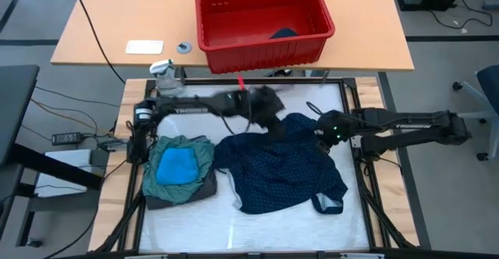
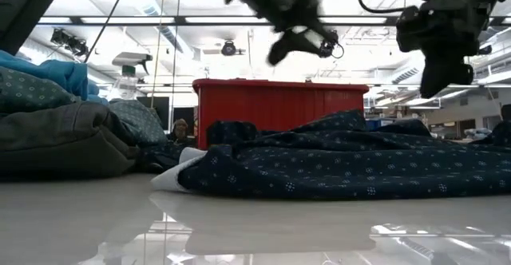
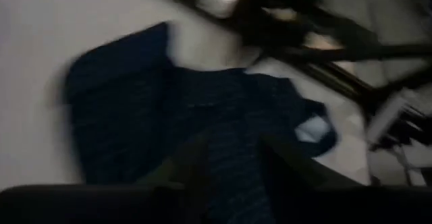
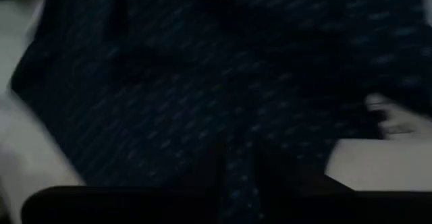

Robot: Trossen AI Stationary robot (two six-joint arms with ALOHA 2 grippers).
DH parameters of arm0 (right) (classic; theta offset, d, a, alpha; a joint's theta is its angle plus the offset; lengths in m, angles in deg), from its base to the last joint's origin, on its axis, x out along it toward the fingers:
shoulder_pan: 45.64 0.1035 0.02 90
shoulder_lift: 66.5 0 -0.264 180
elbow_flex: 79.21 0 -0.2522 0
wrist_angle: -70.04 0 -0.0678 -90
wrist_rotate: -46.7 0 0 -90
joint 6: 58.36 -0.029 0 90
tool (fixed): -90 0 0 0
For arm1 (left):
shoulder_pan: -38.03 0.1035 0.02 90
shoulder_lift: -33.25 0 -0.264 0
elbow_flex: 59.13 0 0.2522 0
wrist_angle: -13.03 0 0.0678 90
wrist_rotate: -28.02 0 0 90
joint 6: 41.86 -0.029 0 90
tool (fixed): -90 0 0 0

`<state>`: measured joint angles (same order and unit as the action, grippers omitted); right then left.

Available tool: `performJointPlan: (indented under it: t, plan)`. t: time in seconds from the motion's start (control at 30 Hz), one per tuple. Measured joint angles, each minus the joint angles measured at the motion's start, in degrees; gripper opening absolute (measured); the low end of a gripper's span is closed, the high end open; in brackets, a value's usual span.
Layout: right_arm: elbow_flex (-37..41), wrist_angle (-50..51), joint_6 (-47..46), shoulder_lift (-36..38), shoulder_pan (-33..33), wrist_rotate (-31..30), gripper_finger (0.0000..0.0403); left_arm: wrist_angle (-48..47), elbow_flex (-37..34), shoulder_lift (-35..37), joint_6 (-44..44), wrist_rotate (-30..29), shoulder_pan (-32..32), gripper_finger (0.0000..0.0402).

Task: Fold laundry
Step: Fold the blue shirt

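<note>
both arms hang above the navy dotted piece (image 1: pixel 284 165), left gripper (image 3: pixel 226 160) parted, right gripper (image 1: pixel 321 138) part open.

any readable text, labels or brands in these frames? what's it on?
None readable.
Left arm: pale lettering along the link, too small to read.
Right arm: same kind of lettering, too small to read.
White card on the wooden table: no print visible.
Red bin, navy dotted piece: no labels seen.
</note>
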<state>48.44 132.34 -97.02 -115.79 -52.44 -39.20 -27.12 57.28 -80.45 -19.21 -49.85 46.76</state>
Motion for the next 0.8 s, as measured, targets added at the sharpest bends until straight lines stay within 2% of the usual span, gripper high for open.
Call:
performJointPlan:
  t: [0.1,0.2,0.33,0.43,0.57,0.8]
  plan:
    - [0.01,1.87,-1.46,0.99,-1.05,-1.18,0.0089,7.42,-0.02,-4.16,-1.20,0.55,-3.17,0.0166]
    - [0.01,4.64,-1.70,0.93,-1.32,-1.24,0.0090,9.53,-0.13,-9.06,-0.50,-1.38,-4.91,0.0187]
    - [0.01,6.08,-1.71,0.93,-1.14,-1.35,0.0090,9.66,-0.20,-14.07,0.41,-6.32,-5.48,0.0193]
    - [0.01,6.00,-1.70,0.97,-1.12,-0.50,0.0089,9.21,-0.20,-15.91,1.77,-6.65,-5.49,0.0190]
    - [0.01,5.98,-1.30,0.93,-1.10,0.18,0.0089,6.41,-0.13,-17.06,2.04,-6.76,-6.06,0.0162]
    - [0.01,5.90,-0.29,0.93,-1.12,0.41,0.0089,4.44,-0.13,-19.22,2.38,-4.73,-7.04,0.0055]
